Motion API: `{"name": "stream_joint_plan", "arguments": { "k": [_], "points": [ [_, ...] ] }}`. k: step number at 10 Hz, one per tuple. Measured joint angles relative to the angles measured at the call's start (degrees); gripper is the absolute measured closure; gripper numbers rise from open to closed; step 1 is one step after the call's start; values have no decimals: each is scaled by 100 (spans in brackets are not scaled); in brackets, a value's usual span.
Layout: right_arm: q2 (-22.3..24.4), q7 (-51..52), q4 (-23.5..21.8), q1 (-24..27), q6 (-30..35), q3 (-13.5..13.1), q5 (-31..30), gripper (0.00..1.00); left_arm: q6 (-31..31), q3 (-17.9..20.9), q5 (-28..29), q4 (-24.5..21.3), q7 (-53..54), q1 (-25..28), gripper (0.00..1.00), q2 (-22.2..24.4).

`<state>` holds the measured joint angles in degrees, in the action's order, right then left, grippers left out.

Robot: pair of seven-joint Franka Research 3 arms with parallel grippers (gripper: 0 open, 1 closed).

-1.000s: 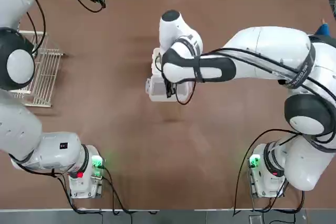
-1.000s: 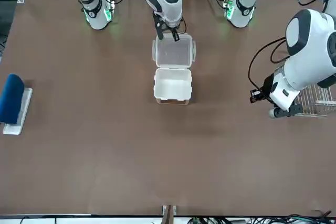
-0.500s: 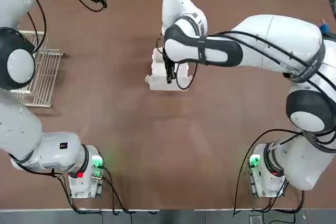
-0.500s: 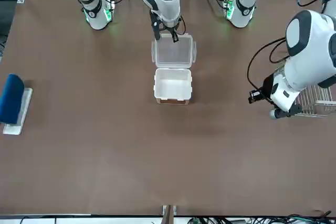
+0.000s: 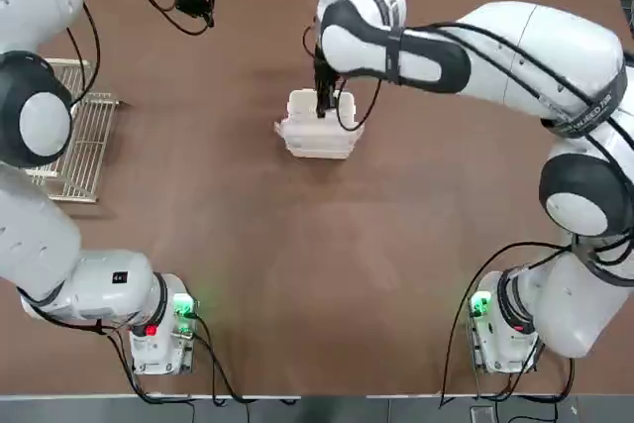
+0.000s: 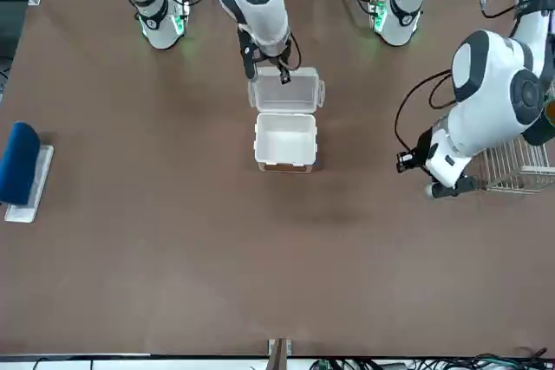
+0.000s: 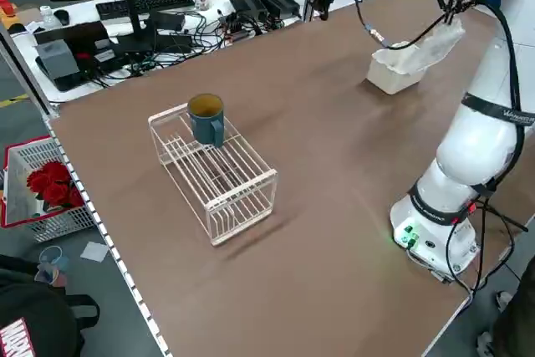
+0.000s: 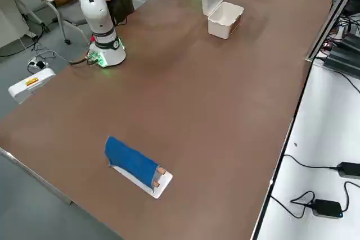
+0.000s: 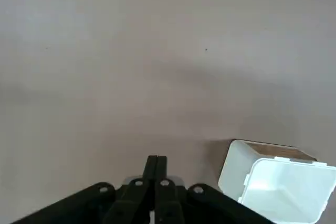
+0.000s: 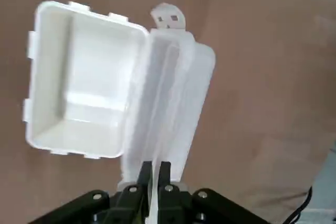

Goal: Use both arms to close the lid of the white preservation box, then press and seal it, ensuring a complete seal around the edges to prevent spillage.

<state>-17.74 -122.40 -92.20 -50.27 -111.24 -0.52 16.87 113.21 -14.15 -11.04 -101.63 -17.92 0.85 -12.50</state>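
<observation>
Brown table (image 6: 173, 240), right gripper (image 6: 284, 75) gripping lid (image 6: 290, 93)

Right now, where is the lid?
In the front view the lid stands tilted up behind the open white preservation box, mid-table, its far edge pinched by the right gripper.

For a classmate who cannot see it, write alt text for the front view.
The right hand grips the far edge of the lid, tilting it up over the open white box at the middle of the brown table. The left hand hangs shut beside a wire rack; a blue item lies at the opposite edge.
</observation>
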Motion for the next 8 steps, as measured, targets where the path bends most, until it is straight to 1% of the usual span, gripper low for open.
{"name": "stream_joint_plan", "arguments": {
  "k": [2,4,6,7,8],
  "points": [
    [-217,4,266,163,-55,-18,-1,93,42,9,0,-44,-6,25,99,-11],
    [-496,81,520,430,-183,-31,-2,93,54,11,0,-50,-6,41,99,-36],
    [-858,424,734,789,-165,-65,-23,84,93,7,0,-52,-14,21,99,-66],
    [-1020,533,826,977,-130,-86,-26,76,132,4,0,-54,-31,13,99,-72],
    [-1119,676,931,1152,-109,-87,-26,71,160,3,0,-55,-43,11,99,-77]
  ]
}}
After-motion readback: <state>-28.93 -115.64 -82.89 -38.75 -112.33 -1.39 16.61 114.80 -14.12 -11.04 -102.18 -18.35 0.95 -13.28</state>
